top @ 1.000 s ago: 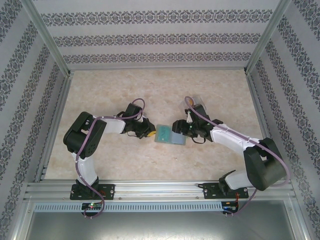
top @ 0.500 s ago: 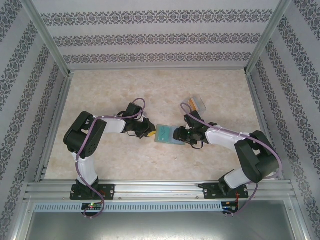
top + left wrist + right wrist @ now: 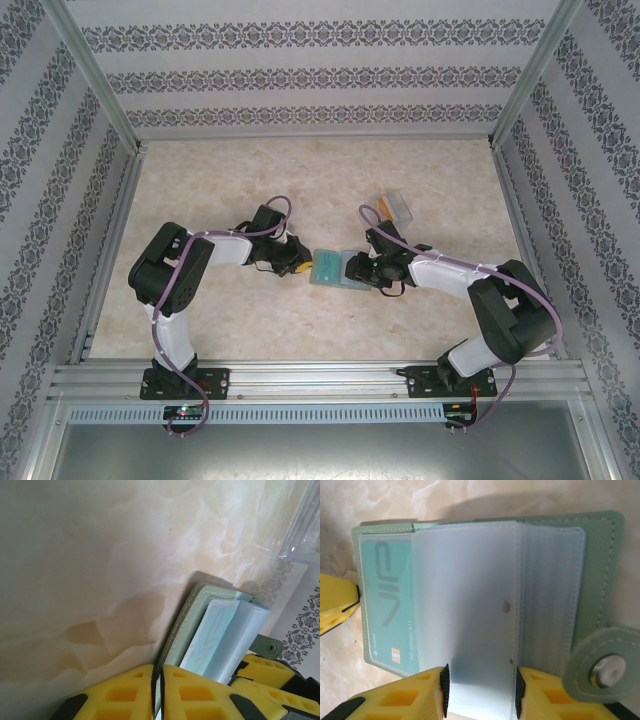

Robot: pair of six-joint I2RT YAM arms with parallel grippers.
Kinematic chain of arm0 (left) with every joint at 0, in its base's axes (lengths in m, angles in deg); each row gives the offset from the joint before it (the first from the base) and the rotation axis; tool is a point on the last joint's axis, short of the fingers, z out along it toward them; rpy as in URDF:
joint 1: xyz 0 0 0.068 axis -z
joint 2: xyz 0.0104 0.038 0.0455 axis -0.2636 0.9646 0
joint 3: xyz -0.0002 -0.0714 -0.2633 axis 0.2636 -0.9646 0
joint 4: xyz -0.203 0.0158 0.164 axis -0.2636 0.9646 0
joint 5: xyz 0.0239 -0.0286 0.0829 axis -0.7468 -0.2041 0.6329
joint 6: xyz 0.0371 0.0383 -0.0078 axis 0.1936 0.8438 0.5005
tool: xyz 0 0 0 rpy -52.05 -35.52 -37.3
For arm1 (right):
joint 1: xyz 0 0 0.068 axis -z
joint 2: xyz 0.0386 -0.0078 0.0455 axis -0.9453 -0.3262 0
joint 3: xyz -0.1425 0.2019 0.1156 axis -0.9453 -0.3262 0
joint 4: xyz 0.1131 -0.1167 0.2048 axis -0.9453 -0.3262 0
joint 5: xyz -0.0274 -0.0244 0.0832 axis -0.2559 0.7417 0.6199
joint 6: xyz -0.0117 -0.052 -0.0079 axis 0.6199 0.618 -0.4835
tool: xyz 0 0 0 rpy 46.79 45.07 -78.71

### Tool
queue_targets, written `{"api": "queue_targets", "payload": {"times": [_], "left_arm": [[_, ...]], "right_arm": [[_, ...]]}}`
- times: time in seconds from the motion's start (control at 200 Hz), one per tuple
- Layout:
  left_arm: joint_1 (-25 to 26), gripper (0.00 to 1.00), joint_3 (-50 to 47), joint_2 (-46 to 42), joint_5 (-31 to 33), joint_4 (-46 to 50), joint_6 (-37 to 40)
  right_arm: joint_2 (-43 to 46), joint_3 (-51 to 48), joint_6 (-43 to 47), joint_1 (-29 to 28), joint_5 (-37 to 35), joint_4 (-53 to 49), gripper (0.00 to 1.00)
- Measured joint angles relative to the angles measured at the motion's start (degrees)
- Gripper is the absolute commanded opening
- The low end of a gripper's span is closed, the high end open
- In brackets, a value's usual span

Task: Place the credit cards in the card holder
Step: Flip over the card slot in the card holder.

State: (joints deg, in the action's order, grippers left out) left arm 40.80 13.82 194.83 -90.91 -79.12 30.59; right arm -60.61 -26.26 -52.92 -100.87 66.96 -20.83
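The grey-green card holder (image 3: pixel 333 268) lies open on the table between both arms. My left gripper (image 3: pixel 298 266) is shut on the edge of its left cover (image 3: pixel 186 625), the yellow fingers (image 3: pixel 125 690) pinching it. The pale teal card (image 3: pixel 385 615) sits in the holder's left sleeve. My right gripper (image 3: pixel 480 680) stands open over the holder, a translucent sleeve page (image 3: pixel 465 600) rising between its fingers. The snap tab (image 3: pixel 600 667) sticks out at the right. The orange-yellow card (image 3: pixel 383 203) lies at the clear case, behind my right gripper (image 3: pixel 362 268).
The clear plastic case (image 3: pixel 394 207) sits on the table (image 3: pixel 250 180) at back right, also seen as a clear case (image 3: pixel 305 525) in the left wrist view. Patterned walls and metal posts ring the table. A metal rail (image 3: pixel 320 380) runs along the near edge.
The right arm folded down and its gripper moved down over the open holder, uncovering more of the clear case behind it. The left gripper and holder stayed put.
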Motion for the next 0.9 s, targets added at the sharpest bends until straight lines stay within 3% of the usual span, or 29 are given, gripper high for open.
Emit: {"api": "queue_targets", "payload": {"times": [0.19,0.904], "left_arm": [[0.0,0.13,0.24,0.22,-0.35,0.04,0.0],[-0.04,0.14,0.22,0.33,-0.63,-0.2,0.0]], "right_arm": [[0.52,0.94,0.46,0.0,-0.24,-1.27,0.43],[4.26,1.86,0.66,-1.77,0.9,1.55,0.43]]}}
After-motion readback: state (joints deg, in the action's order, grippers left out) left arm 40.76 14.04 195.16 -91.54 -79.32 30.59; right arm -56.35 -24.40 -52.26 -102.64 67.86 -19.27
